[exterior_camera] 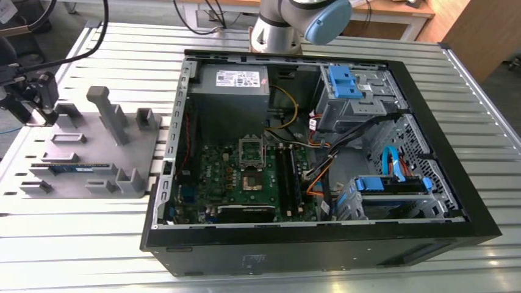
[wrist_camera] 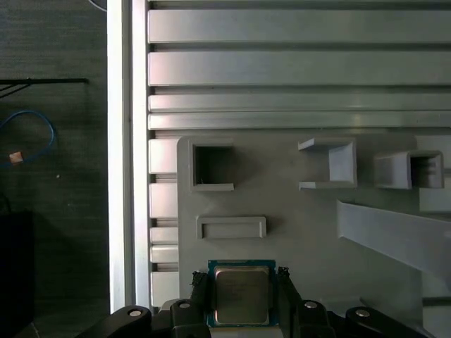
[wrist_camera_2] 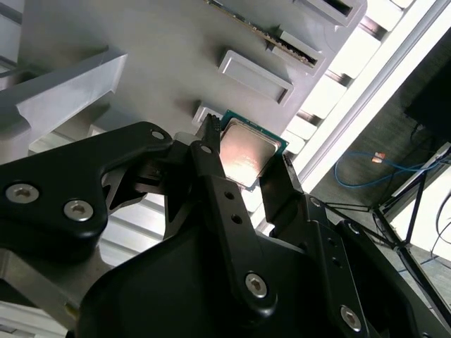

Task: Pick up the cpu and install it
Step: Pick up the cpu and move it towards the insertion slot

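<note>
Black links of my gripper (wrist_camera_2: 246, 144) loom closest in the second wrist view, and the jaws are clamped on the cpu (wrist_camera: 242, 296), one pressing on each of two opposite edges. Its shiny grey top faces up, with a thin green rim around it. It sits at a corner of the grey tray (wrist_camera: 296, 232), near the tray's edge. Whether it is lifted off the tray or resting on it, I cannot tell.

Just beyond the cpu, in the first wrist view, the tray carries a low rectangular frame (wrist_camera: 232, 227), and farther on a square pocket (wrist_camera: 213, 167) and two open-sided holders. The tray lies on a slatted metal surface (wrist_camera: 282, 67). Past the surface's edge a blue cable (wrist_camera: 32, 130) curls on the dark floor.

From the exterior view, I am at that view's left, at the tray's far corner, well apart from the open black case (exterior_camera: 326, 244) that lies on the same surface at that view's right. A green board (exterior_camera: 236, 177) lies flat inside the case. A memory stick (exterior_camera: 69, 166) rests in a slot of the tray, nearer the front. The arm's base (exterior_camera: 281, 27) stands behind the case.
</note>
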### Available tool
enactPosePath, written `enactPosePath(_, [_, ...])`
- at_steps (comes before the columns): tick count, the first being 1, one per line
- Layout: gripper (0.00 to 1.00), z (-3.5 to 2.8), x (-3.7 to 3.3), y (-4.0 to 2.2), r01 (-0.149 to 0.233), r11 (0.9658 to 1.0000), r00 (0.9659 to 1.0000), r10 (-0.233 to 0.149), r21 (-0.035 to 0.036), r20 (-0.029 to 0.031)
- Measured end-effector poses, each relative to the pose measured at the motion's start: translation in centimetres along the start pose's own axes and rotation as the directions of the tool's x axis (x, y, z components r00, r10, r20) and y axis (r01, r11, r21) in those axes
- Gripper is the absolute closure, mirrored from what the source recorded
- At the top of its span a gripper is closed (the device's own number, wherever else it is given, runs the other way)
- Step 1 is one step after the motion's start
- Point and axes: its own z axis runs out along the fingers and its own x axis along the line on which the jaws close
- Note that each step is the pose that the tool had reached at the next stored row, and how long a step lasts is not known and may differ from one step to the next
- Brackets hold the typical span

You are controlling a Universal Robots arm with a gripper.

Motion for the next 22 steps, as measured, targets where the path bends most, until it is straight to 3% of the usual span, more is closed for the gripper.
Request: enactPosePath(22, [0.53, -0.42, -0.01, 0.01, 0.0, 1.0, 1.0, 0.0, -0.0001, 0.0])
